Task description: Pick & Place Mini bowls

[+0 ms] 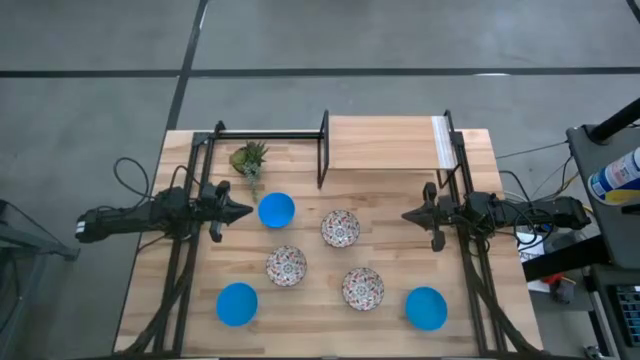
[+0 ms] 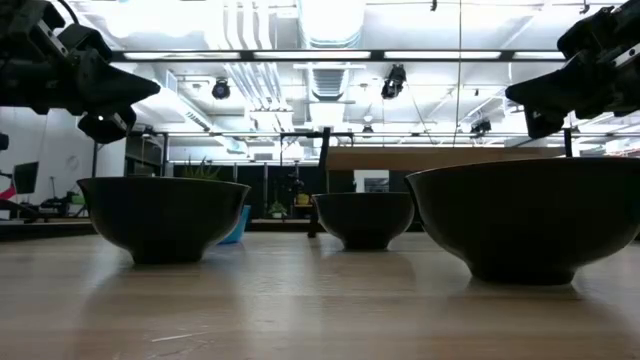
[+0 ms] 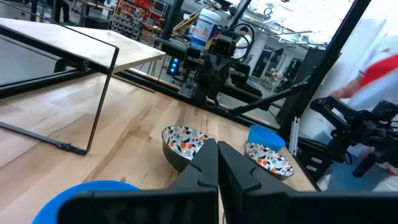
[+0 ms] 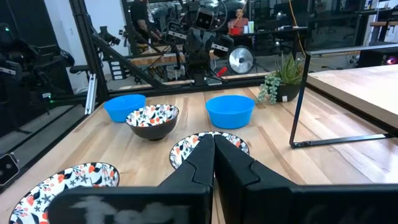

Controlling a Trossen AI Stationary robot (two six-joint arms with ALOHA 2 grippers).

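Observation:
Six mini bowls rest on their bases on the wooden table (image 1: 180, 300). Three are blue (image 1: 276, 210) (image 1: 237, 304) (image 1: 427, 308) and three are floral (image 1: 340, 228) (image 1: 287, 265) (image 1: 362, 288). My left gripper (image 1: 245, 211) is shut and empty. It hovers above the table just left of the far blue bowl (image 3: 81, 199), well clear of the surface in the low view (image 2: 140, 90). My right gripper (image 1: 408, 214) is also shut and empty. It hovers at the right (image 2: 515, 95) and points toward the far floral bowl (image 4: 186, 152).
A raised wooden shelf (image 1: 385, 143) on a black wire frame (image 1: 323, 150) stands at the far middle. A small green plant (image 1: 249, 160) sits at the far left beside it. Black arm frames run along both table sides.

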